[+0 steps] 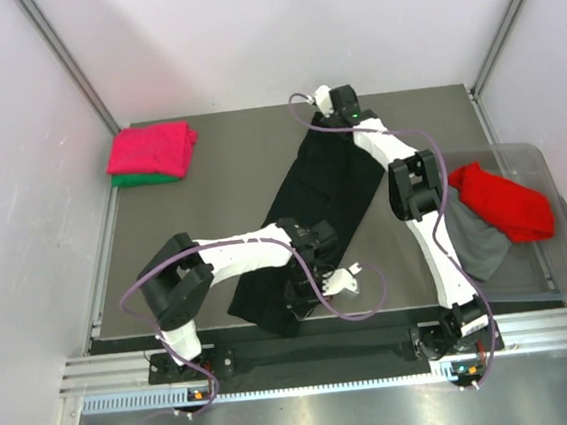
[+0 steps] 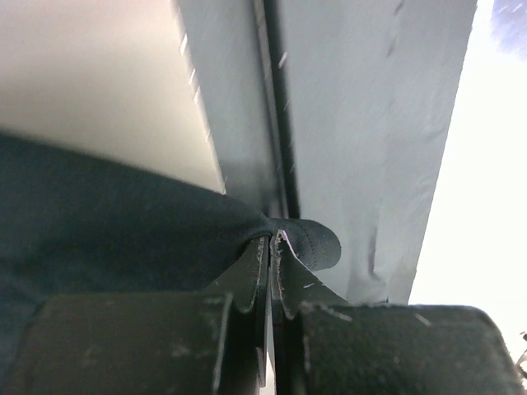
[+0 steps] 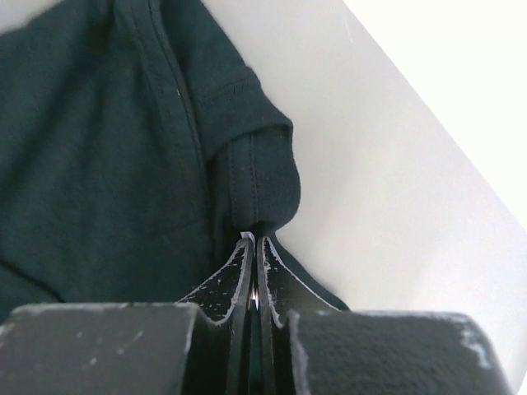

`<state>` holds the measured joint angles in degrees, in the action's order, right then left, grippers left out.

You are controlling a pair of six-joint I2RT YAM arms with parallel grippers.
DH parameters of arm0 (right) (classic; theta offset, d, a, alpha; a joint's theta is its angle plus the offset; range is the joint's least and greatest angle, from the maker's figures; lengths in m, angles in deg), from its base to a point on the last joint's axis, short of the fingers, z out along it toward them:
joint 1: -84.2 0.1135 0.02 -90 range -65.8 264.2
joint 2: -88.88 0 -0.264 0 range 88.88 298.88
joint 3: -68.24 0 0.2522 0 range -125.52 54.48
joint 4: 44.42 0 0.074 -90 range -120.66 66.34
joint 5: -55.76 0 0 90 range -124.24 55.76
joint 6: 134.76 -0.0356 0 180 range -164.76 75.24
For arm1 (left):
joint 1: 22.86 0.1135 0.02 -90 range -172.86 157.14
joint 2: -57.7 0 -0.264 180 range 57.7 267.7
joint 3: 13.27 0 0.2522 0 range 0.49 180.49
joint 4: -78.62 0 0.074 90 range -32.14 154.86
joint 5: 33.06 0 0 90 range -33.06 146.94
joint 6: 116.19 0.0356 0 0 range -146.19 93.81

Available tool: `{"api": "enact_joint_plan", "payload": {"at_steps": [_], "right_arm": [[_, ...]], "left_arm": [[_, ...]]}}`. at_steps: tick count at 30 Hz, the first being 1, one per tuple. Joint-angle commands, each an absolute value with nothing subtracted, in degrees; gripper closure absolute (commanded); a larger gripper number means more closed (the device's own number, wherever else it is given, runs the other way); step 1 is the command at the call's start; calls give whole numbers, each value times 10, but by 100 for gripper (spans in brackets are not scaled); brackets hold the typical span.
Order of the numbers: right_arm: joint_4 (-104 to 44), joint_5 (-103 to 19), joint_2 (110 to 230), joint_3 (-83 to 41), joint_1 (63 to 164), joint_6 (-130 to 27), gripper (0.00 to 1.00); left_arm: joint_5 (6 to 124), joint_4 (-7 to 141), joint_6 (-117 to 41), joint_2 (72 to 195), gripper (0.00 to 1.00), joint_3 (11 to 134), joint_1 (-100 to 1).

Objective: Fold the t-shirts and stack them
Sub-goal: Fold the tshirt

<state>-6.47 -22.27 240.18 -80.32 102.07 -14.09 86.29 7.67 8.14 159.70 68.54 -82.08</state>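
A black t-shirt (image 1: 327, 193) lies stretched in a long diagonal band across the dark table (image 1: 224, 218). My left gripper (image 1: 301, 293) is shut on its near end; in the left wrist view the black t-shirt (image 2: 123, 214) bunches into a fold pinched at the left gripper (image 2: 272, 239). My right gripper (image 1: 329, 123) is shut on the far end, where a hemmed fold of the black t-shirt (image 3: 107, 148) is clamped in the right gripper (image 3: 254, 239). A folded pink-red t-shirt (image 1: 153, 148) rests on a green t-shirt (image 1: 145, 179) at the far left corner.
A clear plastic bin (image 1: 560, 266) stands on the table's right side, holding a red t-shirt (image 1: 506, 203) and a grey t-shirt (image 1: 479, 242). White walls close in the left, back and right. A metal rail (image 1: 307, 351) runs along the near edge.
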Motion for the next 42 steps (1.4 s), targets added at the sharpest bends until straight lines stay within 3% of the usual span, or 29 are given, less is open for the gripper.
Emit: {"api": "enact_joint_plan", "payload": {"at_steps": [1, 9, 15, 18, 19, 22, 24, 30, 34, 37, 42], "right_arm": [[-166, -225, 2421, -846, 1050, -101, 100], [-303, -228, 2457, -890, 1060, -89, 100], [-420, -253, 2494, -917, 1060, -71, 100], [-472, -265, 2512, -928, 1059, -71, 99], [-485, -266, 2517, -930, 1062, -73, 95], [-532, -255, 2521, -932, 1063, -89, 60], [-546, -221, 2510, -930, 1066, -93, 29], [-546, -114, 2346, -826, 1059, -114, 24], [-477, -89, 2129, -649, 1044, -213, 23], [-301, -166, 1969, -498, 1026, -385, 25], [-146, -396, 1809, -280, 1005, -578, 27]], "left_arm": [[915, 85, 76, 1612, 100, 720, -839], [946, 73, 55, 1669, 97, 794, -885], [937, 84, 19, 1696, 63, 868, -899], [912, 93, 0, 1703, 57, 903, -894], [911, 95, -9, 1705, 56, 915, -891], [895, 91, -14, 1702, 54, 943, -884], [881, 78, -14, 1693, 54, 965, -872], [803, 74, -52, 1634, 53, 1083, -768], [762, 118, -101, 1571, 47, 1027, -667], [707, 157, -136, 1494, 43, 940, -627], [701, 227, -233, 1414, 43, 803, -526]]}}
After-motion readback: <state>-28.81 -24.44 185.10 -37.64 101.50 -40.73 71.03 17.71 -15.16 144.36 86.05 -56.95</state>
